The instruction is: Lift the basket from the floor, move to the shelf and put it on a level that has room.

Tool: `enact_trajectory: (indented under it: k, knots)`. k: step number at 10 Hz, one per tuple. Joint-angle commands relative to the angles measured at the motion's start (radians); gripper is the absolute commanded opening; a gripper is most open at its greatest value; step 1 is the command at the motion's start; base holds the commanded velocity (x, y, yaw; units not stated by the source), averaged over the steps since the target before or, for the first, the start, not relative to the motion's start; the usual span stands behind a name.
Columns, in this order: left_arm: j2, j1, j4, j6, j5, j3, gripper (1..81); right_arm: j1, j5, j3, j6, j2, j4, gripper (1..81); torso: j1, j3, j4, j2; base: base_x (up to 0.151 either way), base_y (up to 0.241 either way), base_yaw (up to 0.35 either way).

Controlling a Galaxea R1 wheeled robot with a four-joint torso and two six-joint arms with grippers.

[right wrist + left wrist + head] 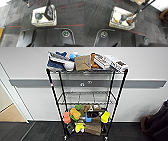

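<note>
Black wire rack stood against a white wall with a grey rail, on dark grey carpet tiles. Top tier was piled full: white and blue items, a brown cardboard box, flat packages. Middle tier, a thin wire grid with a raised edge, looked bare. Lowest tier was crowded with orange, green and yellow items, a blue piece and a brown bag. Tan wood flooring showed through a doorway on the left; a dark bulky object sat at the right edge.

Basket sat on the carpet in the left wrist view, dotted cream-and-dark weave, pale rim. Inside it lay a pale rounded item, a dark grey rounded object and a brown item with a white label. A rack post foot was close to its far side. Right wrist view gave the same basket on the floor, with the grey object and a dark flat item leaning in 1 end.

Dark wrist plates hung above the basket in both wrist views. Finger state: cannot tell for either gripper, but neither had hold of the basket.
</note>
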Motion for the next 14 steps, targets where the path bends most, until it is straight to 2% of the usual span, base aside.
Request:
enact_trajectory:
  k: [1, 4, 8, 9, 11, 13, 14]
  knots:
    - [-0.010, -0.041, 0.013, 0.004, 0.037, 0.012, 81.1, 0.050, -0.034, 0.004, 0.002, -0.019, -0.007, 81.1, 0.000, 0.000, 0.000, 0.000, 0.081, 0.000, 0.000]
    - [-0.006, -0.031, 0.007, 0.004, 0.038, 0.010, 81.1, 0.042, -0.034, 0.001, 0.003, -0.019, -0.006, 81.1, 0.000, 0.000, 0.000, 0.000, 0.000, 0.000, 0.000]
    - [-0.020, -0.011, 0.003, -0.023, 0.118, 0.009, 81.1, 0.016, -0.034, 0.000, 0.002, -0.008, -0.003, 81.1, 0.000, 0.000, 0.000, 0.000, 0.000, 0.000, 0.000]
    - [-0.027, -0.005, 0.004, -0.025, 0.115, 0.016, 81.1, 0.010, -0.036, -0.002, 0.002, -0.004, -0.001, 81.1, 0.064, 0.000, 0.000, -0.100, 0.000, 0.000, 0.000]
    - [-0.044, -0.002, 0.000, -0.031, 0.118, 0.041, 81.1, -0.004, -0.036, 0.000, 0.002, -0.004, -0.003, 81.1, 0.069, 0.000, 0.000, -0.108, 0.000, 0.000, 0.000]
    - [-0.069, 0.000, 0.000, -0.054, 0.118, 0.098, 81.1, -0.016, -0.036, 0.001, 0.002, -0.004, -0.003, 81.1, 0.106, 0.000, 0.000, -0.168, 0.000, 0.000, 0.000]
    - [-0.084, 0.000, 0.000, -0.090, 0.118, 0.126, 81.1, -0.022, -0.036, -0.002, 0.002, -0.004, -0.006, 81.1, 0.128, 0.000, 0.000, -0.202, 0.000, 0.000, 0.000]
